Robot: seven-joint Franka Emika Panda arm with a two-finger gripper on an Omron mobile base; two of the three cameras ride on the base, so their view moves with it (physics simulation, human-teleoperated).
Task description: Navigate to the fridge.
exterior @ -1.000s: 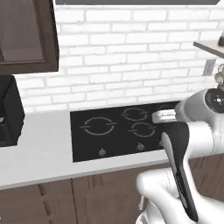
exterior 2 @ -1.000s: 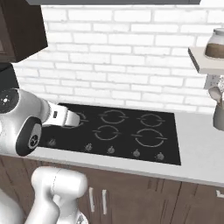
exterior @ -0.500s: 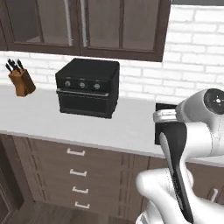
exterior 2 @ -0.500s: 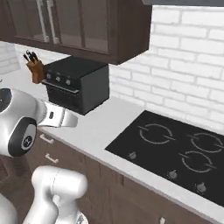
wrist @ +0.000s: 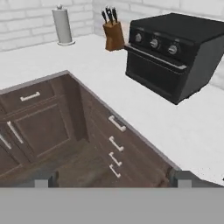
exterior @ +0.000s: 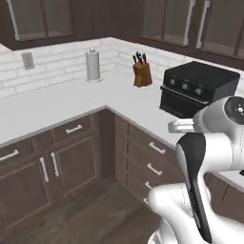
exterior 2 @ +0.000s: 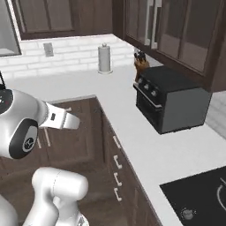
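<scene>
At the corner of the white counter is where you are looking now. On it stand a paper towel roll, a knife block and a black toaster oven. The stove top sits at the near right edge in the right base view. You are in the driving step, and the fridge is not among these things, so it must be somewhere else. Next, I think you must keep turning the base until tall grey doors come up. The gripper's two tips stand far apart, holding nothing.
</scene>
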